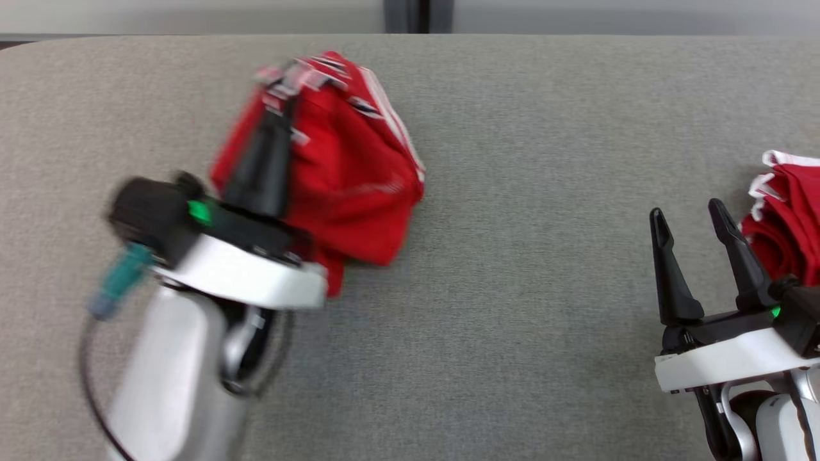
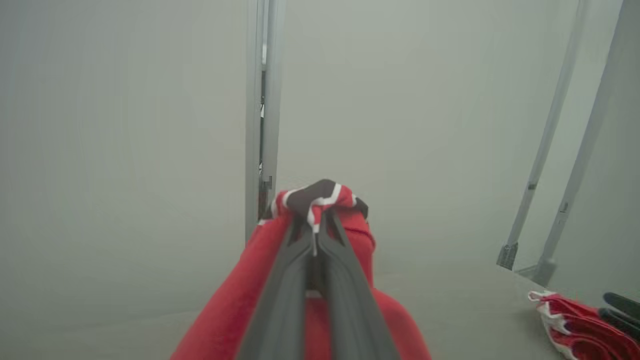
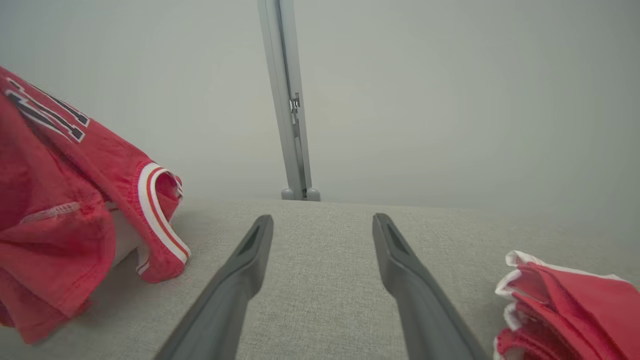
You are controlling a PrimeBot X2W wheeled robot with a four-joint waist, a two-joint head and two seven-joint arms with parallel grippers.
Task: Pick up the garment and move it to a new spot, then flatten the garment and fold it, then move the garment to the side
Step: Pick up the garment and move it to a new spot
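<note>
The bright red jersey garment (image 1: pixel 359 186) with striped red-and-white trim and dark white-outlined lettering hangs in a bunch over the far left of the grey fabric-covered table (image 1: pixel 544 256). It is pinched at its top by the left gripper (image 1: pixel 285 105), whose two dark fingers are pressed together on a knot of cloth (image 2: pixel 325 197). To do the move well, the clamp should stay firm and the arm should rise enough for the drooping lower folds (image 3: pixel 60 215) to clear the surface, then travel toward the bare middle. It should keep well away from the second red-and-white cloth bundle (image 1: pixel 785 218) at the right edge. The right gripper (image 1: pixel 687 214) waits low beside that bundle with its fingers spread apart and nothing between them (image 3: pixel 324 220). The left arm is blurred in the head view, so how much cloth is caught cannot be told. Nor can it be told whether the lowest fold touches the table; the bundle is partly hidden by the arm.
</note>
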